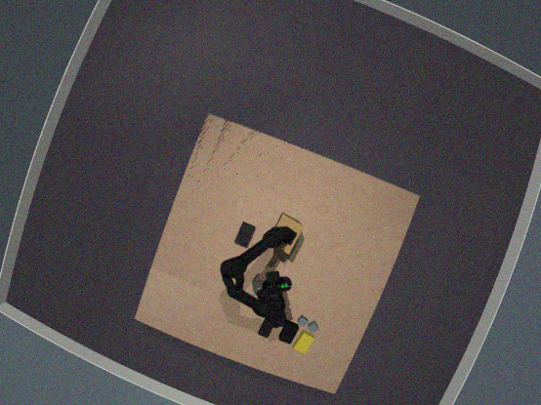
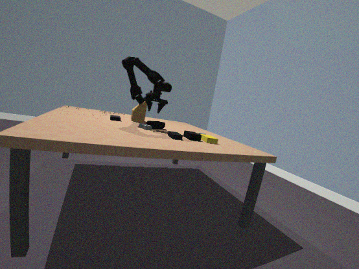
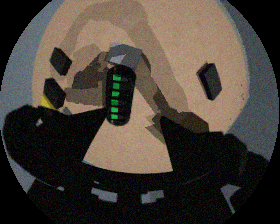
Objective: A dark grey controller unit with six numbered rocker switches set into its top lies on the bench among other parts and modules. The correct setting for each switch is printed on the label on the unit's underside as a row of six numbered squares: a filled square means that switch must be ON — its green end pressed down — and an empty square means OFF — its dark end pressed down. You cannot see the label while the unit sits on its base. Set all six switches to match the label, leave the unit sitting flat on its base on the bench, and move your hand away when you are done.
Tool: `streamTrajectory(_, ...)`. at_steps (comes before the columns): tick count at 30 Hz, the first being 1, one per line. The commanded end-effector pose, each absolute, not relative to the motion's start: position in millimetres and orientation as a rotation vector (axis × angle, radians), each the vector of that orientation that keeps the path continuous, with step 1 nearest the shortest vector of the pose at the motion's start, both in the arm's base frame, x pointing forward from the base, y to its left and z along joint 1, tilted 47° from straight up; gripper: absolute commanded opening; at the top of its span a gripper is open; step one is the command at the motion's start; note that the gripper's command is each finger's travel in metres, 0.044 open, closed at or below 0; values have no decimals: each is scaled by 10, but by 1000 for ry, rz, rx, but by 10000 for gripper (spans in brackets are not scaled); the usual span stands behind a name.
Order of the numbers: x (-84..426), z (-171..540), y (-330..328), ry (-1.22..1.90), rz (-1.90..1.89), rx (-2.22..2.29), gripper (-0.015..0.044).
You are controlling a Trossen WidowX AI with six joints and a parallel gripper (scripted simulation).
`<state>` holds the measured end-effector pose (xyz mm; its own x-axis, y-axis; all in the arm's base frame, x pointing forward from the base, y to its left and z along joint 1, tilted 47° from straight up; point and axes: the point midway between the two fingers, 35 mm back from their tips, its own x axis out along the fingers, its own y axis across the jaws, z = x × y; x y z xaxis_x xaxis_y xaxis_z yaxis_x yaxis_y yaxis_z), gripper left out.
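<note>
The dark controller unit (image 1: 284, 283) (image 2: 155, 124) (image 3: 128, 95) rests on the bench with its switch side up. In the wrist view it stands upright in the picture, with a column of green switch ends showing. The switch numbers and exact rocker tilts are too small to read, and the underside label is hidden. My gripper (image 2: 153, 111) (image 3: 134, 114) is open and empty, its fingers spread wide above the bench. In the wrist view the left fingertip lies near the unit's lower left side, and the right fingertip is well off to its right. The arm partly covers the unit in the top view.
A grey module (image 2: 144, 126) (image 3: 125, 55) lies close by the unit's far end in the wrist view. Two dark modules (image 2: 175, 135) (image 2: 192, 135) and a yellow block (image 1: 304, 343) (image 2: 210, 139) lie to one side. Another dark module (image 1: 245, 234) (image 3: 210, 81) lies opposite. A tan block (image 2: 138, 112) stands by the arm.
</note>
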<state>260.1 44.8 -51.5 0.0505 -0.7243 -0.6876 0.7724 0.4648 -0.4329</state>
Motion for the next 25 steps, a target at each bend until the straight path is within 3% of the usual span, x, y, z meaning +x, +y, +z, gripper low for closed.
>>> streamTrajectory(1, 2604, -477, 491, 1008, -1137, 55, 387)
streamTrajectory(8, 2568, -3, 1000, 1010, -1136, 58, 204)
streamTrajectory(16, 2559, 33, 1035, 1009, -1139, 60, 0)
streamTrajectory(25, 2559, 33, 1035, 1009, -1139, 60, 0)
